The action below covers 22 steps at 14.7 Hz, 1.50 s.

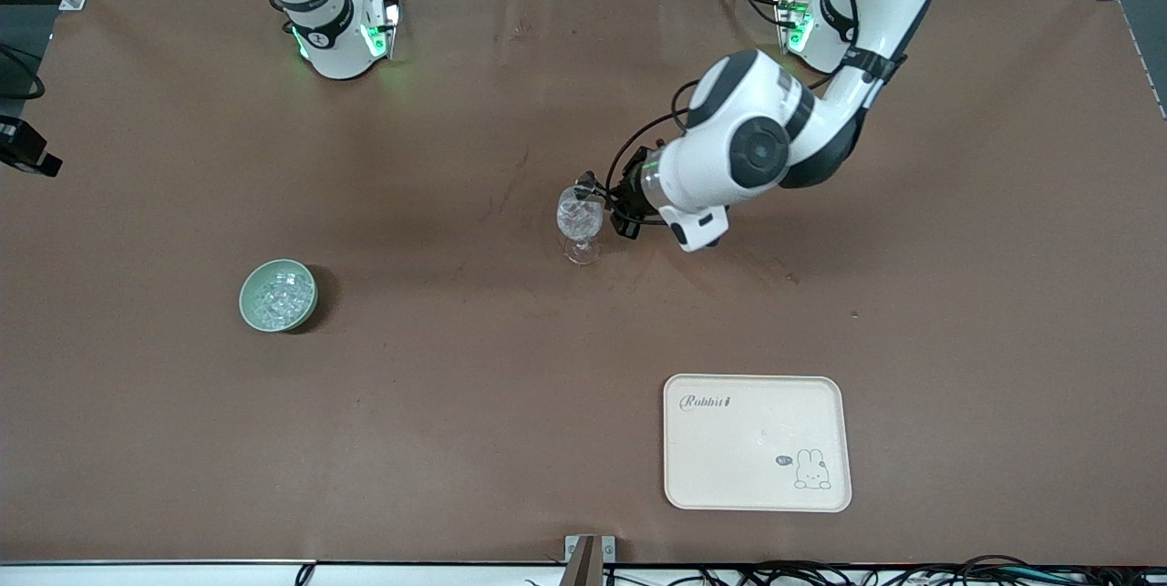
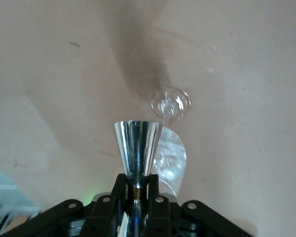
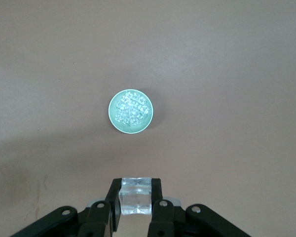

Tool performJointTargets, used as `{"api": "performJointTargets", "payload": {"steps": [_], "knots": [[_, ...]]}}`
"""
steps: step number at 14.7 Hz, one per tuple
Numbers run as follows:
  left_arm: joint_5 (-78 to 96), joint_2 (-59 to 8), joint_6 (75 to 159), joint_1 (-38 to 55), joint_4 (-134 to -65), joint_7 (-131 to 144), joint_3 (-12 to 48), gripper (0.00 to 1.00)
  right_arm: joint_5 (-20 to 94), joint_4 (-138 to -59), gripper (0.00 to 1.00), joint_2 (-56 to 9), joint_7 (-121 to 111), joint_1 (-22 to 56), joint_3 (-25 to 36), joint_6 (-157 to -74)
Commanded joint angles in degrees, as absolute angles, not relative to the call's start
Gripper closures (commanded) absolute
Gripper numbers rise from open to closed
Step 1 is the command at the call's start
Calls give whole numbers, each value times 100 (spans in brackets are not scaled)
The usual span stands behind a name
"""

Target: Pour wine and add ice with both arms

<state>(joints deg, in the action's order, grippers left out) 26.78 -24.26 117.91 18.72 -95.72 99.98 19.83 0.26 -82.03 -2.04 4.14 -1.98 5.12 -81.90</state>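
A clear wine glass (image 1: 580, 221) stands mid-table. My left gripper (image 1: 613, 203) is beside its rim, shut on a shiny metal cone-shaped measuring cup (image 2: 137, 145). In the left wrist view the gripper (image 2: 136, 180) holds the cup's narrow waist, and the glass (image 2: 170, 160) lies just under it. A pale green bowl (image 1: 251, 281) of ice (image 1: 276, 296) sits toward the right arm's end. My right gripper (image 3: 136, 183) is just visible at the left edge of the front view. It hangs high over the table near the bowl (image 3: 113, 118), shut on one clear ice cube (image 3: 135, 200).
A cream tray (image 1: 757, 467) with a rabbit print lies near the front camera, toward the left arm's end. The arm bases (image 1: 337, 30) stand along the table's back edge. A brown cloth covers the table.
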Motion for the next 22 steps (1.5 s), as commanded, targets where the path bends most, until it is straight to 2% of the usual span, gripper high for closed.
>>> {"api": "performJointTargets", "payload": {"steps": [1, 4, 11, 14, 17, 20, 22], "knots": [[3329, -2531, 11716, 1443, -9448, 9301, 2013, 100, 53, -8147, 99, -193, 640, 60, 501, -7990], [4102, -2750, 11672, 732, -9256, 8685, 2021, 100, 105, -8139, 100, -193, 957, 614, 457, -7726], [5467, -4304, 11689, -473, -7886, 7912, 1978, 99, 579, -8139, 100, -246, 2897, 1931, 387, -7848], [5991, -5157, 11760, -887, -7410, 7297, 1978, 99, 659, -8191, 100, -500, 3908, 2521, 133, -8243], [6687, -5528, 12056, -1159, -7392, 6646, 1916, 99, 624, -8191, 100, -948, 4638, 2987, -122, -8726], [6776, -5835, 12558, -1204, -7365, 6269, 1907, 99, 615, -8174, 100, -1405, 5219, 3365, -158, -9209], [7073, -6081, 12586, -1274, -7217, 6065, 1907, 99, 624, -8174, 100, -1747, 5632, 3637, -167, -9639]]}}
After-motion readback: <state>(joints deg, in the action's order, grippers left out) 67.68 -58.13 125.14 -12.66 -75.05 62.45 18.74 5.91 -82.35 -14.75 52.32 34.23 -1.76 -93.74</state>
